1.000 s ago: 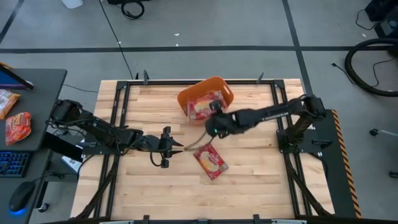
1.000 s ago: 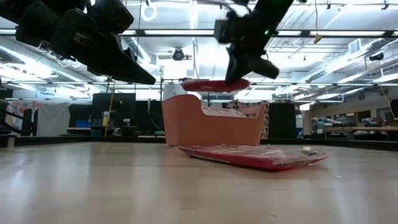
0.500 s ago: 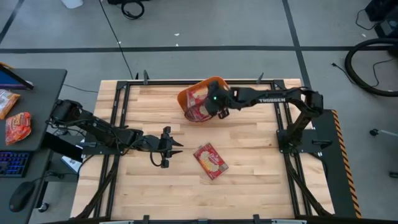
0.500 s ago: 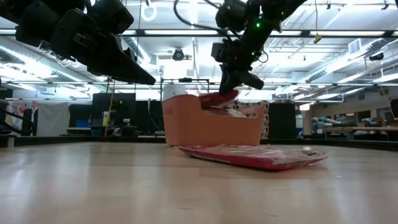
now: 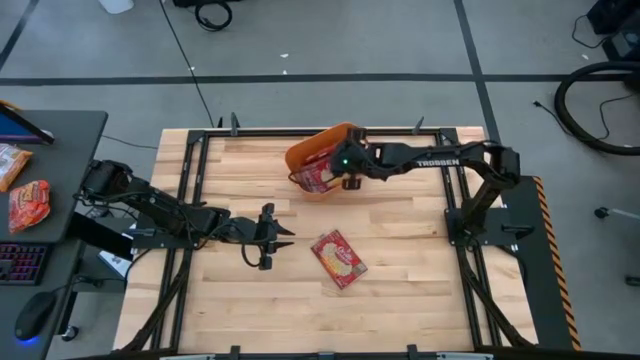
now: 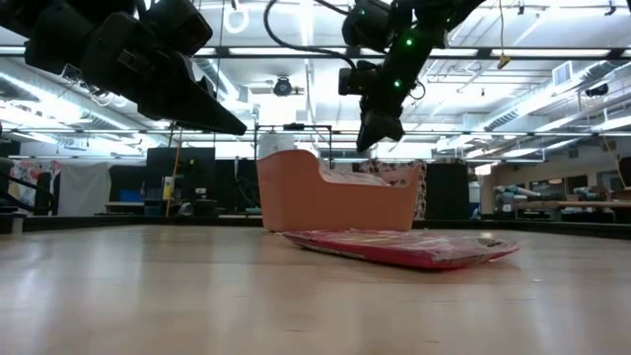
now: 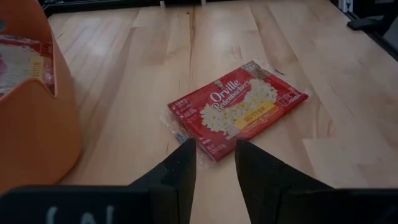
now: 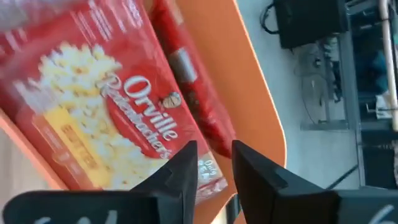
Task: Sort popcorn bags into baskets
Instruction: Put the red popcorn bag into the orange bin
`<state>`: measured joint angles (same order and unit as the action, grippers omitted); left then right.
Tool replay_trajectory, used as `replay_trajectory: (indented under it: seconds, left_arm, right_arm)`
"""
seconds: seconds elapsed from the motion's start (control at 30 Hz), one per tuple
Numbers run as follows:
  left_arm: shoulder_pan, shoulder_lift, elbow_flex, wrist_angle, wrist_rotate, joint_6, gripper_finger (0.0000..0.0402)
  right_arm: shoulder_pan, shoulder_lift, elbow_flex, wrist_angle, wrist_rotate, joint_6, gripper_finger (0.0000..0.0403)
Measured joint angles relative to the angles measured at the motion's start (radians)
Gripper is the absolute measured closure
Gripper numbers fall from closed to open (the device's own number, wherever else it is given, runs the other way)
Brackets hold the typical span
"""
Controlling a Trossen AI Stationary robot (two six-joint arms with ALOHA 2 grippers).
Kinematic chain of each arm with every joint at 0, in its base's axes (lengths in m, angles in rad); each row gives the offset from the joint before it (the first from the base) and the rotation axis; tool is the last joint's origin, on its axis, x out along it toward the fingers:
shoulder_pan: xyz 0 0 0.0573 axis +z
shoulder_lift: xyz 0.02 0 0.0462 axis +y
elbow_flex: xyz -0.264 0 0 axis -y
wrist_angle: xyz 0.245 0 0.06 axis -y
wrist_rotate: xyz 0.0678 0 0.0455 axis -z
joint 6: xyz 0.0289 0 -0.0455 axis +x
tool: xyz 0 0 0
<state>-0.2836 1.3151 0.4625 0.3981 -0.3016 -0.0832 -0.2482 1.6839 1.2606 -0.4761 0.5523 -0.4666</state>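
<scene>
The orange basket (image 5: 300, 155) (image 6: 296, 197) stands near the table's far edge. Red popcorn bags (image 5: 320, 178) lie in it, and the right wrist view shows one bag (image 8: 106, 130) face up with a second bag (image 8: 186, 68) beside it. My right gripper (image 5: 340, 172) (image 6: 373, 138) (image 8: 214, 165) hovers open just above the basket and holds nothing. Another red bag (image 5: 338, 258) (image 6: 394, 247) (image 7: 236, 109) lies flat on the table's middle. My left gripper (image 5: 288, 237) (image 7: 216, 162) waits open to that bag's left, above the table, pointing at it.
Black frame rails (image 5: 190, 200) run along the table's edges. A side desk on the left holds two orange packets (image 5: 28, 205), a keyboard and a mouse. Bare wood lies around the bag on the table, toward the near edge.
My right gripper carried a bag from above the table's middle toward the far edge and over the basket. There it tipped the bag down and let go, so the bag now lies in the basket. The left arm and the bag on the table kept still.
</scene>
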Motion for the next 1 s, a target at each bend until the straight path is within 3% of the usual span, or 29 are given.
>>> replay_trajectory:
  seconds: [0.1,0.23,0.4,0.57,0.73,1.0]
  left_arm:
    - [0.0,0.0,0.0,0.0,0.0,-0.017,0.0285]
    - [0.0,0.0,0.0,-0.008,0.0,-0.043,0.0285]
    - [-0.012,0.007,0.0,-0.007,0.012,-0.091,0.0285]
    - [-0.05,0.071,0.001,0.034,0.025,-0.078,0.0285]
    - [-0.054,0.144,0.007,0.135,0.0,0.009,0.0285]
    - [-0.055,0.303,0.108,0.079,-0.063,0.127,0.0272]
  right_arm:
    - [0.044,-0.001,0.0,-0.011,-0.025,0.061,0.0299]
    - [0.125,-0.001,0.0,-0.019,-0.158,0.126,0.03]
    - [0.23,-0.001,0.0,-0.039,-0.252,0.195,0.03]
    - [0.326,-0.001,0.0,-0.049,-0.423,0.4,0.03]
    - [0.459,-0.001,0.0,-0.061,-0.309,0.525,0.03]
    - [0.596,0.007,0.0,-0.095,-0.206,0.728,0.03]
